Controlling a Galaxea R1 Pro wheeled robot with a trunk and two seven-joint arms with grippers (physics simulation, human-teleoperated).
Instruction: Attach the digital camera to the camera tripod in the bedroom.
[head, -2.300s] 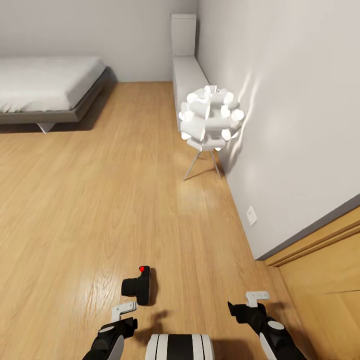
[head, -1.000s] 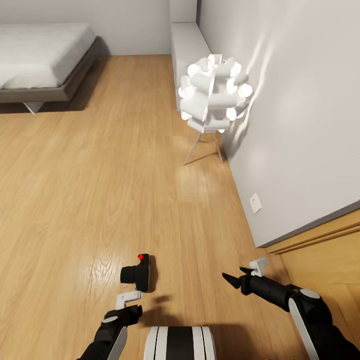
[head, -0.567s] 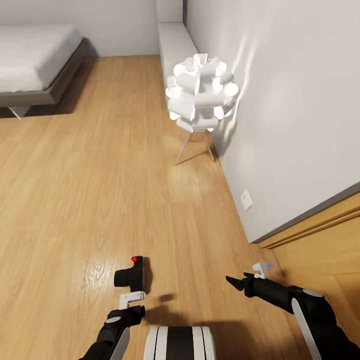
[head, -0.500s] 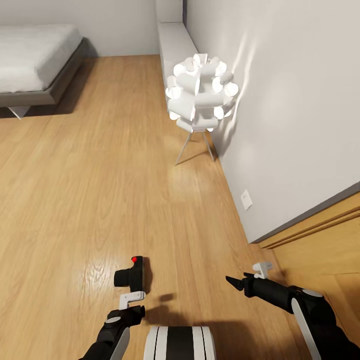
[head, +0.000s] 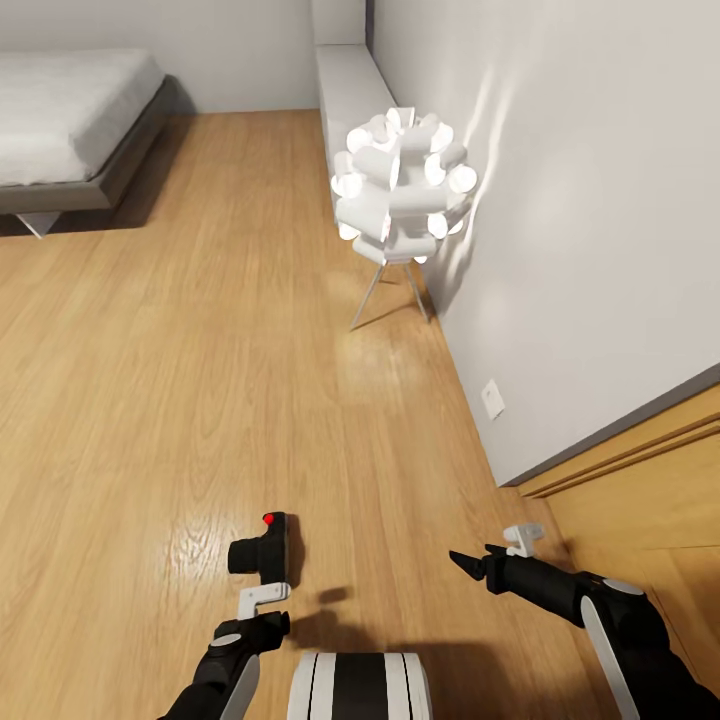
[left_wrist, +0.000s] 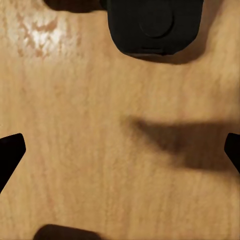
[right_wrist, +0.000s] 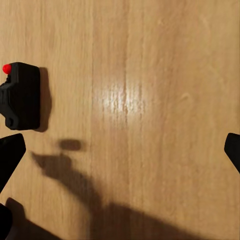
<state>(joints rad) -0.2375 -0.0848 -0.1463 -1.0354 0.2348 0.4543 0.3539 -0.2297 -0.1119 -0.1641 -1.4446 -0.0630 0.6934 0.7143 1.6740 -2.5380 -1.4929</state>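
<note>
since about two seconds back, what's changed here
The camera view shifted, so the bed, floor lamp and wall sit differently in the picture. The right arm has stretched out, its right gripper now pointing toward the digital camera. The left gripper has stayed open just short of the camera. Nothing was grasped or released; the camera still lies on the wood floor.
</note>
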